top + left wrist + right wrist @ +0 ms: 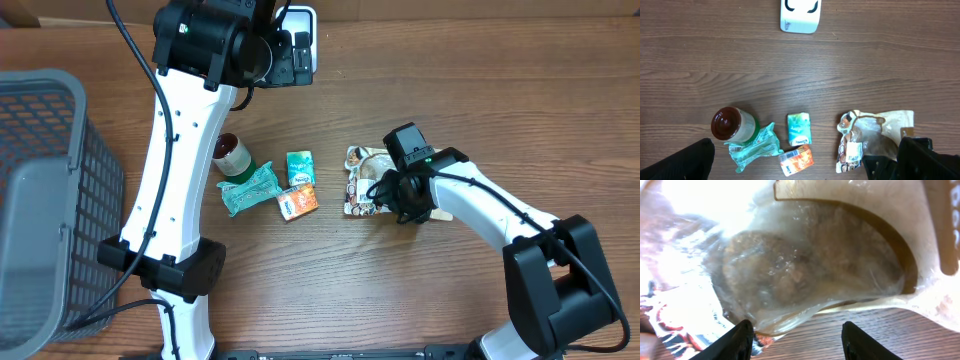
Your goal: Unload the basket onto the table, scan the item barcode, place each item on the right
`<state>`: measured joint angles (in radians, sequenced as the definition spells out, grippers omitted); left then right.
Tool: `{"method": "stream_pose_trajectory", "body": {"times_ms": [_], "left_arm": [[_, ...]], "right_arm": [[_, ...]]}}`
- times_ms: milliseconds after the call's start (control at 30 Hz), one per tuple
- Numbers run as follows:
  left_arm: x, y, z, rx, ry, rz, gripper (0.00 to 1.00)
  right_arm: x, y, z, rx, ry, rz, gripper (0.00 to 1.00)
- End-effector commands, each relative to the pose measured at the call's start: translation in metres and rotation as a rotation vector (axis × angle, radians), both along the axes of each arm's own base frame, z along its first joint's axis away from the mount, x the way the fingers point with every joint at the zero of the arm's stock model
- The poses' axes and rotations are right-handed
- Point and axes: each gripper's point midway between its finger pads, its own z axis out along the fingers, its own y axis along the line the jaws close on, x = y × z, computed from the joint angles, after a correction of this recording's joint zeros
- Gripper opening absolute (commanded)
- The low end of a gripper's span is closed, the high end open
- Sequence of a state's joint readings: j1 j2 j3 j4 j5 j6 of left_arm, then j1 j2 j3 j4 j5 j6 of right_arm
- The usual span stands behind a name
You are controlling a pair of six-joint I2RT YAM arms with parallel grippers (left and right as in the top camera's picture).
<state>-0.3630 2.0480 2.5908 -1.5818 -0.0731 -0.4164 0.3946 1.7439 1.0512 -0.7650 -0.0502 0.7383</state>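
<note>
A crinkled clear snack bag [365, 180] with a tan card backing lies on the table right of centre. Its white barcode label [854, 150] faces up near its left end. My right gripper [385, 195] is low over the bag's near edge and open. In the right wrist view the bag [810, 270] fills the frame, its lip touching the left finger [737, 342], with bare wood between the two fingers. The white scanner [298, 40] sits at the far edge. My left gripper [285, 50] hangs high beside it, wide open and holding nothing.
A brown-lidded jar [232, 155], a green packet [248, 188], a teal tissue pack [300, 167] and an orange pack [298, 201] cluster left of the bag. A grey mesh basket [40, 200] stands at the left edge.
</note>
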Motion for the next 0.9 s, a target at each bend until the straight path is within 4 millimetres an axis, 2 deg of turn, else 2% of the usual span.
{"method": "stream_pose_trajectory", "body": {"times_ms": [0, 167, 267, 333, 500, 600, 667, 867], "left_arm": [[0.001, 0.0, -0.003, 0.015, 0.001, 0.003, 1.0], [0.001, 0.0, -0.003, 0.014, 0.003, 0.003, 0.99], [0.001, 0.0, -0.003, 0.014, 0.004, 0.002, 0.99], [0.0, 0.0, -0.003, 0.014, 0.006, 0.002, 0.96], [0.0, 0.001, -0.004, 0.016, 0.011, 0.002, 0.96], [0.0, 0.001, -0.004, 0.016, 0.011, 0.002, 0.96], [0.0, 0.001, -0.004, 0.016, 0.011, 0.002, 0.96], [-0.001, 0.001, -0.004, 0.016, 0.012, 0.002, 0.97]], "right_arm": [[0.029, 0.009, 0.034, 0.091, -0.058, 0.045, 0.6], [0.073, -0.007, 0.094, 0.089, -0.194, 0.183, 0.68], [0.105, -0.019, 0.111, 0.063, -0.334, 0.271, 0.68], [0.117, -0.025, 0.104, 0.043, -0.372, 0.321, 0.68], [0.131, -0.02, 0.06, 0.03, -0.354, 0.478, 0.69], [0.128, -0.008, 0.039, 0.093, -0.327, 0.557, 0.69], [0.126, -0.009, 0.029, 0.092, -0.303, 0.563, 0.68], [0.112, -0.035, 0.015, 0.109, -0.198, 0.492, 0.69]]}}
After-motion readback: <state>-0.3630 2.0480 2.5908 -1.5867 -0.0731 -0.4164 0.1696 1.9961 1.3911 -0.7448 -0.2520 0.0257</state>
